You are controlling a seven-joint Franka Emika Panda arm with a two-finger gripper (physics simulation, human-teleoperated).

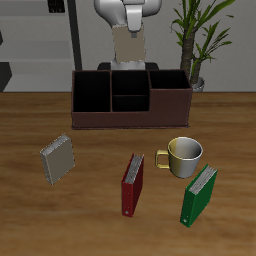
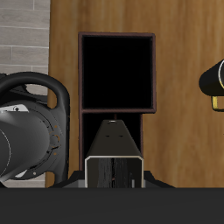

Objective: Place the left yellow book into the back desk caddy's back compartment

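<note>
The gripper [image 1: 127,30] is shown above the rear of the table, with its jaws closed on the upper edge of the left yellow book [image 1: 127,47]. The book is held upright, with its broad grey-tan cover turned toward the table's front edge. It is suspended over the middle section of the back desk caddy [image 1: 130,119], and its lower edge is seen just above the caddy's rear rim, so the book is not yet lowered into any compartment. In the wrist view the book [image 2: 115,140] is seen from above. It hangs beside a dark rectangular compartment [image 2: 116,70] framed by brown walls. Which compartment this is cannot be told from that view alone. The caddy is set near the table's back, its two large side bins flanking the divided centre. A second grey-tan book [image 1: 57,158] is stood on the wooden table [image 1: 30,220], well apart from the caddy and nearer the front edge. A red book [image 1: 133,185] and a green book [image 1: 198,195] are stood nearer that edge still. A pale mug [image 1: 185,157] is placed between them, slightly farther back. A potted plant [image 1: 200,40] is seen behind the caddy.
</note>
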